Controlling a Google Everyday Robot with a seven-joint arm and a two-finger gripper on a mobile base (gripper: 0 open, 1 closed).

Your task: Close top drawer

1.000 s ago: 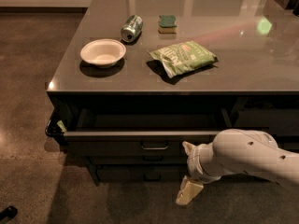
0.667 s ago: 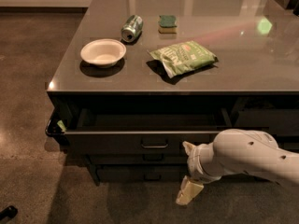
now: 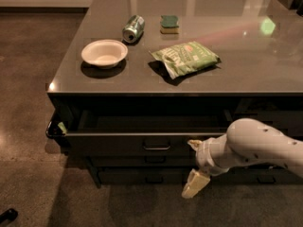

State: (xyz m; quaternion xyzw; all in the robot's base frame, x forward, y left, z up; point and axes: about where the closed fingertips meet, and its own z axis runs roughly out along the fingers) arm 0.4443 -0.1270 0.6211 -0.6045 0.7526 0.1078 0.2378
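Where this differs from a second ago: the arm has shifted a little, the gripper slightly to the right; the drawer and the things on the counter all lie as they did.
Top drawer [image 3: 109,143]: pulled partway out from under the counter [image 3: 265,74], its dark front well forward of the two fronts below it (the loop handle [image 3: 156,147] sits at the middle of the front).
Gripper [image 3: 189,168]: low in front of the drawer stack, right of the handle and apart from it.
Jaws: spread, with nothing held; the upper finger [image 3: 193,143] lies against or just before the top drawer's front, which of the two I cannot tell, and the lower finger [image 3: 194,185] hangs down before the bottom front.
Arm [image 3: 258,145]: white, coming in from the right and cut off by the picture's edge.
Hidden: the drawer's right end is behind the arm, and its inside is too shadowed to read.
Counter things: white bowl [image 3: 104,54], can [image 3: 133,28] on its side, green sponge [image 3: 169,24], green bag [image 3: 185,58].
Cut off: a dark thing [image 3: 8,215] on the floor at lower left, not identifiable.
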